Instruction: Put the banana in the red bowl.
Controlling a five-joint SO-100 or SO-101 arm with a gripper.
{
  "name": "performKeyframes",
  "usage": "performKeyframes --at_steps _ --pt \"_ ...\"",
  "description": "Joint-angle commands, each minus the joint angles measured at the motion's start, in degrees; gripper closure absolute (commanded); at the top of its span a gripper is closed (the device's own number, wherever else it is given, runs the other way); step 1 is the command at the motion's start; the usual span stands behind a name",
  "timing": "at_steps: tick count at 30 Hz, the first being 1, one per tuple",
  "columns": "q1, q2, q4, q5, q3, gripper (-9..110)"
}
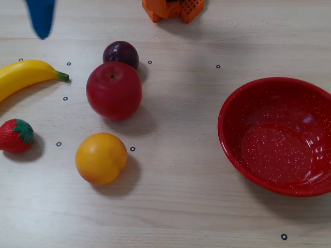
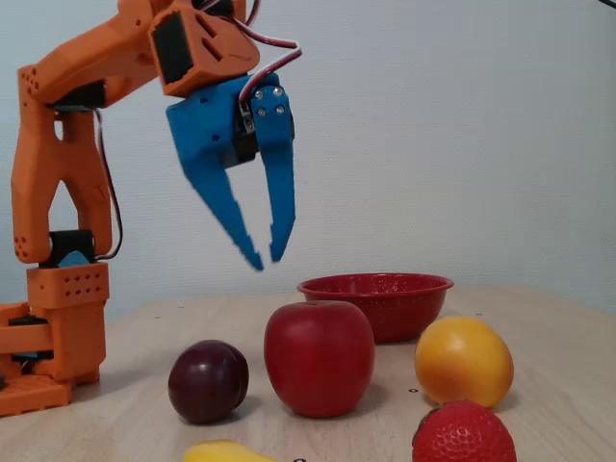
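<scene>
One banana [image 1: 23, 75], one red bowl [image 1: 277, 135], four other fruits; pincer [image 2: 267, 258] aloft, seemingly slightly parted, empty.

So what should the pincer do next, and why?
Probably swing over toward the banana and come down on it. The pincer hangs high in the air, slightly open and holding nothing, while the banana lies on the table, far from the empty red bowl, beside the strawberry.
</scene>
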Motion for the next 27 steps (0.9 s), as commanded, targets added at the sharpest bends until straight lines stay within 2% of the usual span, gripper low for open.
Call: performKeyframes --at_steps 1,5,8,12,17,27 --pt "-3.78 -1.49 2.11 5.98 -10.37 101" --pt "-8.17 -9.93 3.96 14.77 -20.39 101" --pt "-11.60 -14.33 0.09 21.09 -23.38 79" --pt "-16.08 -18.11 -4.83 32.26 -23.99 71" --pt "-20.83 -21.01 -4.92 43.95 -24.35 57" --pt "-19.60 -24.79 -0.26 52.82 -24.61 53"
